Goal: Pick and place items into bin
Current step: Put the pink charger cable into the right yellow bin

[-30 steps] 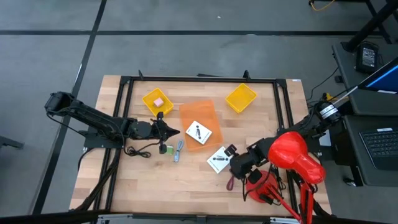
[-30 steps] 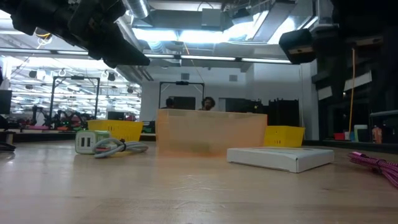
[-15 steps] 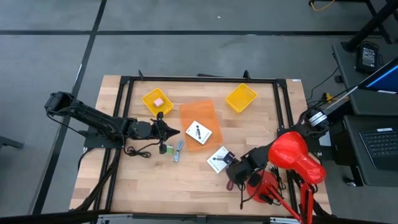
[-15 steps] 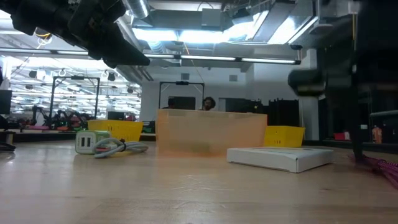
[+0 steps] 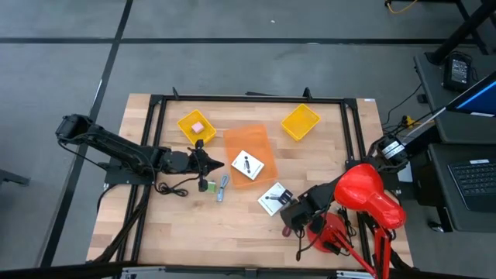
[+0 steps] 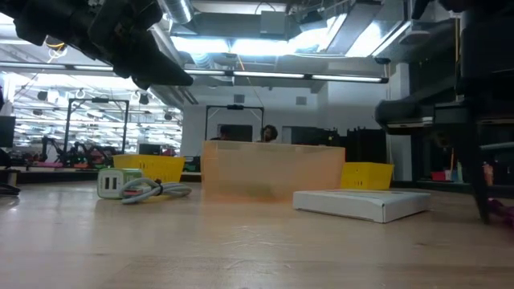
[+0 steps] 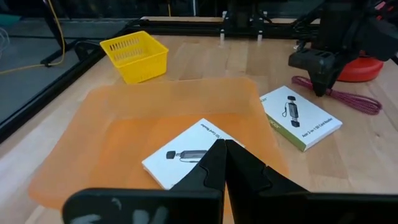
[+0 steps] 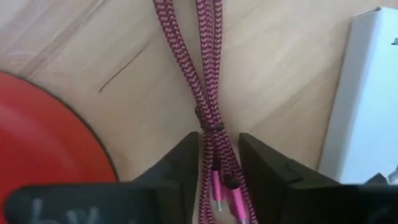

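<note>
Pink-and-dark-red braided cord (image 8: 208, 93) lies on the wooden table (image 5: 232, 225) directly between the right gripper's (image 8: 217, 163) parted fingers (image 8: 180, 165), ungrasped, so the pick seems underway: clench next, then carry it to the translucent orange bin (image 5: 248, 147); the left gripper's (image 7: 222, 163) fingers are clenched, idle.

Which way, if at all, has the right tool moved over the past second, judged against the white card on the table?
Yes. The right tool has dropped from beside the white card toward the table's near edge, over the dark-red cord.

Dark-red cord (image 8: 208, 93) ends (behind tool)
</note>
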